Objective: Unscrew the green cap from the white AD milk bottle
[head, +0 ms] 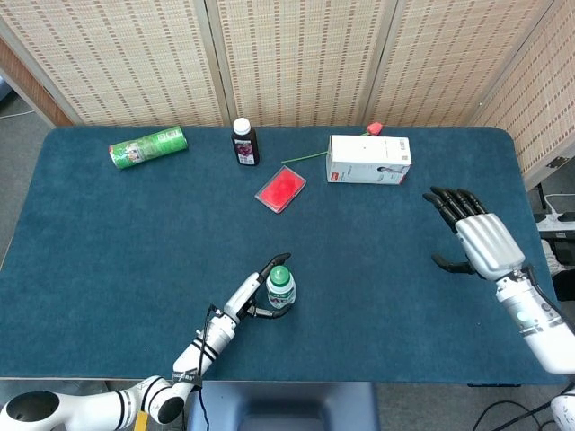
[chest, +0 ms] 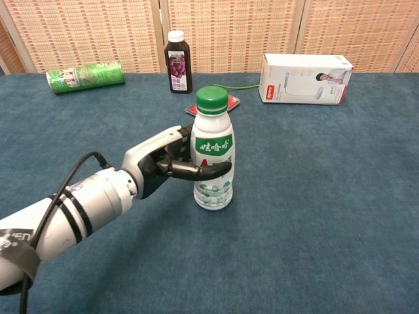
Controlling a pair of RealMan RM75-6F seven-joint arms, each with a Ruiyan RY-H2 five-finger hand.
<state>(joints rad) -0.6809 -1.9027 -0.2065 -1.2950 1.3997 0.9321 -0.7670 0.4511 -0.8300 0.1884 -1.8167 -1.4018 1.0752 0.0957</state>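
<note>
I see the blue-covered desk [head: 108,242] carrying the white AD milk bottle [chest: 212,157] upright against my left hand [chest: 167,163]. Beyond that hand stand a dark juice bottle [head: 243,142], a red packet [head: 280,189], a white box [head: 369,160] and a lying green can [head: 147,147].

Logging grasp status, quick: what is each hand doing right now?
Left hand: around the white AD milk bottle; firm grip cannot be told.
Right hand: open, holding nothing.
</note>
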